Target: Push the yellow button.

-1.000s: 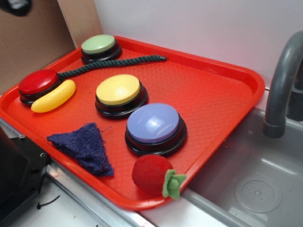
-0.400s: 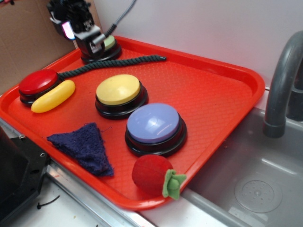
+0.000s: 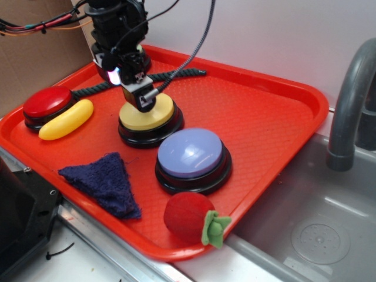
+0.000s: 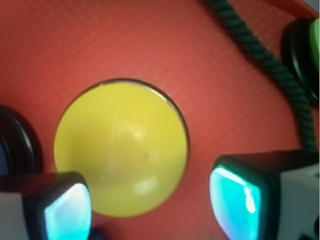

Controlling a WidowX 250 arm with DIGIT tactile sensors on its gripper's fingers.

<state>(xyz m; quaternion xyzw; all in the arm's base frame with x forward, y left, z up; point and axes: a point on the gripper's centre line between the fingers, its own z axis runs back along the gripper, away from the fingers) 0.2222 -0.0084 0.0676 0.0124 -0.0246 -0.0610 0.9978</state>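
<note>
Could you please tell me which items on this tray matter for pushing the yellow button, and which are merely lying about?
Belongs to the job:
yellow button
pincer, above the yellow button

Just lying about:
blue button
red button
green button
yellow banana toy
dark green rope
navy cloth
red strawberry toy
</note>
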